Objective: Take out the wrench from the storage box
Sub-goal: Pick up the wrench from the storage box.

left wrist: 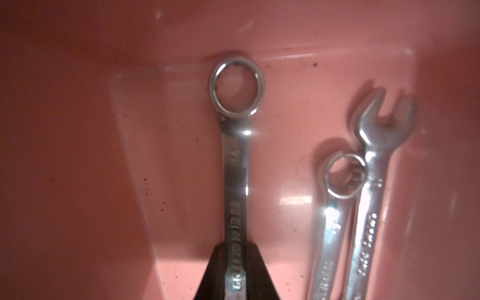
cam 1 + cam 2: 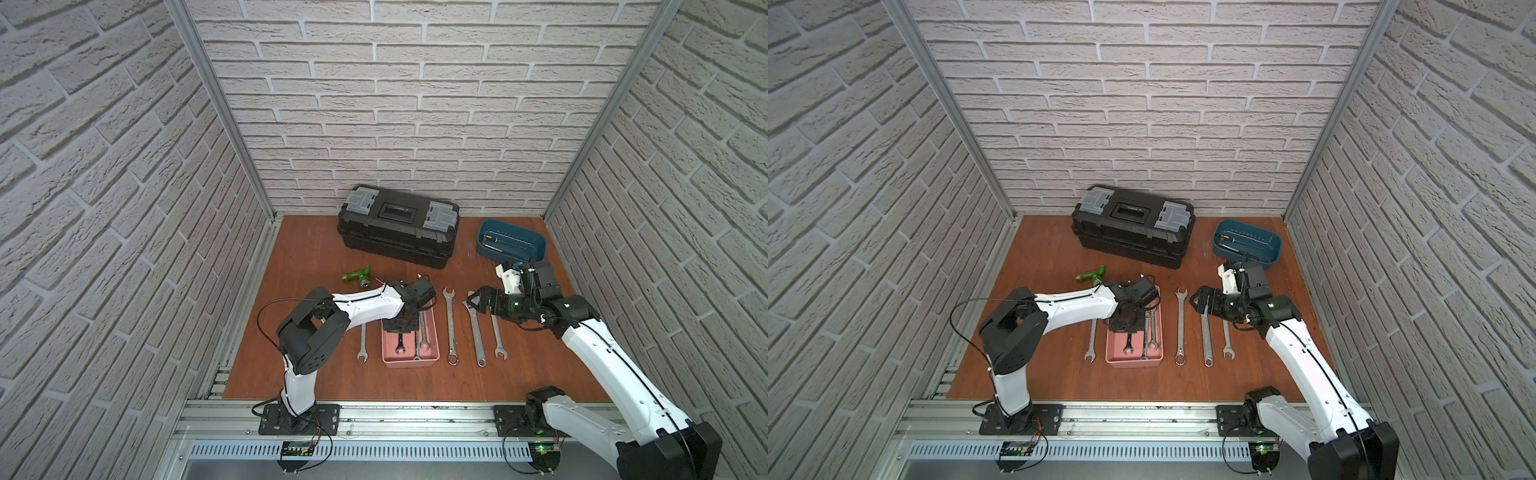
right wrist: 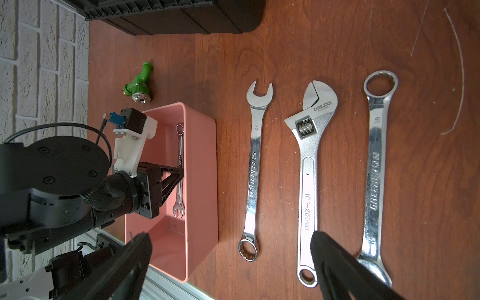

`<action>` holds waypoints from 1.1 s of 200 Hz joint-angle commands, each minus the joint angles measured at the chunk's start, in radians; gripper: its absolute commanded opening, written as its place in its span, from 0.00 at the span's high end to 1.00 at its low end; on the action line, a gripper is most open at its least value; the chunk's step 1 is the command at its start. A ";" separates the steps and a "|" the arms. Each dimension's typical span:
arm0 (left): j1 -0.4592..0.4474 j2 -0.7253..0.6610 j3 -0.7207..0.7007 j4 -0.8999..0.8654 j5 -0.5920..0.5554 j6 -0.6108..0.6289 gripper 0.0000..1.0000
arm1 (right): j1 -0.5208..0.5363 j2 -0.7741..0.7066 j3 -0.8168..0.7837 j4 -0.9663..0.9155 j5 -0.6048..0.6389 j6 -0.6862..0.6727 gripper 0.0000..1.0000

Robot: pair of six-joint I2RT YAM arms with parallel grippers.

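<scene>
The salmon-pink storage box (image 2: 409, 363) (image 2: 1133, 362) stands left of the table's middle. My left gripper (image 2: 401, 328) (image 2: 1128, 326) reaches down into it. In the left wrist view its black fingers (image 1: 215, 272) are shut on the shaft of a silver wrench (image 1: 235, 181) that lies on the box floor, ring end pointing away. Two more wrenches (image 1: 337, 220) lie together beside it. The right wrist view shows the box (image 3: 200, 181) from the side with the left gripper (image 3: 181, 172) on the wrench (image 3: 180, 145). My right gripper (image 2: 473, 301) (image 3: 231, 235) hovers open over the table.
Loose on the table are one wrench (image 2: 362, 340) left of the box and a combination wrench (image 2: 450, 324), an adjustable wrench (image 2: 476, 336) and another wrench (image 2: 496, 336) to its right. A black toolbox (image 2: 399, 226), a dark-blue tub (image 2: 513, 241) and a green nozzle (image 2: 357, 276) lie behind.
</scene>
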 commanded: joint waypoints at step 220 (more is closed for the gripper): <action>0.059 -0.242 0.198 -0.434 -0.113 0.140 1.00 | -0.020 0.002 0.001 0.055 -0.048 0.020 0.00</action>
